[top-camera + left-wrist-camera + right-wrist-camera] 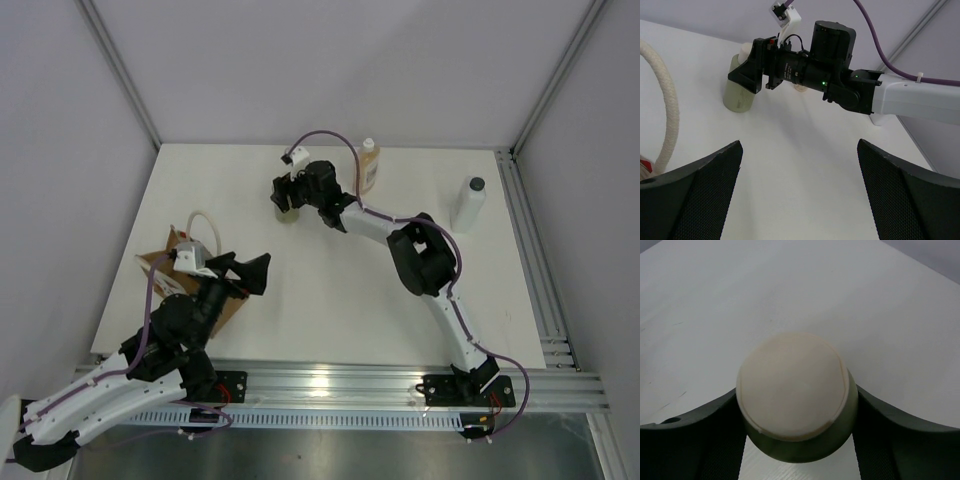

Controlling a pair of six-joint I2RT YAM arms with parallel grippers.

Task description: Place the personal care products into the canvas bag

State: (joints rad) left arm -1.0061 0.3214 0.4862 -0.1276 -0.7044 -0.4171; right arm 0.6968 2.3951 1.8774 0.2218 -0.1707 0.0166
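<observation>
The olive-green plastic bottle (pixel 287 208) with a cream-white round cap stood upright on the white table (pixel 330 310). Its long axis was vertical and its cap pointed straight up. It stood toward the far edge, a little left of centre. From the right wrist camera the cap (pixel 792 385) was seen from above, plain and unmarked, and no label or writing showed on the body below it.

The right gripper (pixel 796 390) reached in level, with a dark finger against each side of the bottle near its shoulder. No gap showed between pad and plastic, so the jaws stood part-way closed and gripped the bottle, which rested on the table.

The amber plastic bottle (pixel 370 166) with a cream cap and pale label stood upright just right of that gripper. Its label was too small to read. The white plastic bottle (pixel 468 205) with a dark cap stood upright well apart, near the far right edge.

The small tan-brown canvas bag (pixel 152 264) with cream-white rope loop handles sat at the near left of the table. The left gripper (pixel 245 268) hung just beside it, jaws spread fully wide and holding nothing. One handle (pixel 667 100) curved along the left of that wrist's view.
</observation>
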